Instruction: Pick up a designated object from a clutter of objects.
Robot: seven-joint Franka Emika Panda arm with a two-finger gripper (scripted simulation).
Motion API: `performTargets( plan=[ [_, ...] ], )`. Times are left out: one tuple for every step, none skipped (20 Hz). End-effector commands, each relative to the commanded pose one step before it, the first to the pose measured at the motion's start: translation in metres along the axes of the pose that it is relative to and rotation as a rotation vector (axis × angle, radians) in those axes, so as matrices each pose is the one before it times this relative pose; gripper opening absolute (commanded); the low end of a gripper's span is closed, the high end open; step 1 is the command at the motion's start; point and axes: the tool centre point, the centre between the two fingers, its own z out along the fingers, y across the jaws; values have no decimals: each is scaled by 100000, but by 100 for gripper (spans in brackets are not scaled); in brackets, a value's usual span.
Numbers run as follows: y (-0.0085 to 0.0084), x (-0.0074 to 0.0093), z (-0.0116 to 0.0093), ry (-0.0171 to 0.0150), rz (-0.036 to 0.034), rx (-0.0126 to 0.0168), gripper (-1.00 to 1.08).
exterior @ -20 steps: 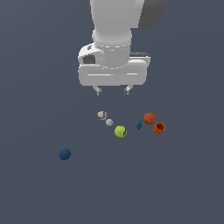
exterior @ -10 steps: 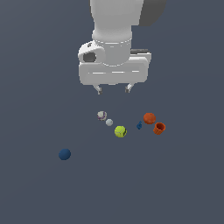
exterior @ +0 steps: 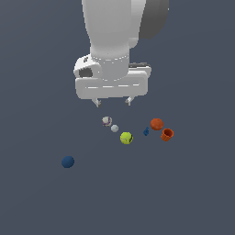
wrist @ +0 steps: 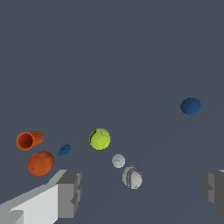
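Observation:
The dark navy-blue ball [exterior: 68, 161] [wrist: 190, 106] lies alone on the grey floor, toward the exterior view's left and apart from the clutter. My gripper [exterior: 112, 101] [wrist: 142, 190] hangs open high above the floor with nothing between its fingers [wrist: 70, 192]. Below it lie two whitish-grey balls [exterior: 107, 121] [exterior: 114, 128], also visible from the wrist [wrist: 132, 177] [wrist: 118, 160]. A yellow-green tennis ball [exterior: 126, 137] [wrist: 99, 138] sits close by. The navy ball is well off to the side of the gripper.
A tiny blue piece [exterior: 146, 132] [wrist: 64, 149], an orange ball [exterior: 156, 124] [wrist: 40, 162] and an orange-red cup [exterior: 167, 134] [wrist: 29, 140] lying on its side cluster at the exterior view's right. A flat dark grey floor [exterior: 193, 197] spreads all around.
The gripper has shifted slightly toward the exterior view's left and stays open. The objects on the floor have not moved.

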Motion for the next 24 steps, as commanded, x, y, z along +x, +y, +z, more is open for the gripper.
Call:
performTargets(
  plan=[
    [1060, 811, 958, -192, -947, 22, 100],
    [507, 372, 454, -64, -469, 8, 100],
    [554, 387, 497, -69, -503, 5, 100],
    [599, 399, 542, -75, -543, 1, 100],
    [652, 406, 589, -80, -572, -4, 100],
    [698, 411, 638, -87, -615, -9, 100],
    [752, 410, 690, -92, -648, -16, 100],
    [802, 404, 740, -99, -683, -23, 100],
    [820, 380, 765, -103, -696, -30, 100],
    [832, 349, 781, -105, -695, -36, 100],
    [842, 319, 797, -108, -696, -42, 100],
    [847, 289, 813, -112, -704, -48, 100],
    [855, 257, 829, -115, -706, -53, 100],
    [859, 226, 844, -119, -712, -59, 100],
    [866, 192, 859, -123, -711, -63, 100],
    [867, 160, 874, -128, -718, -68, 100],
    [867, 128, 889, -133, -725, -73, 100],
    [869, 94, 903, -137, -727, -76, 100],
    [866, 61, 917, -142, -734, -80, 100],
    [858, 28, 925, -147, -736, -83, 100],
    [818, -4, 897, -145, -708, -81, 100],
    [768, -32, 860, -142, -676, -79, 100],
    [721, -56, 820, -138, -640, -76, 100],
    [670, -73, 779, -134, -608, -73, 100]
  ],
)
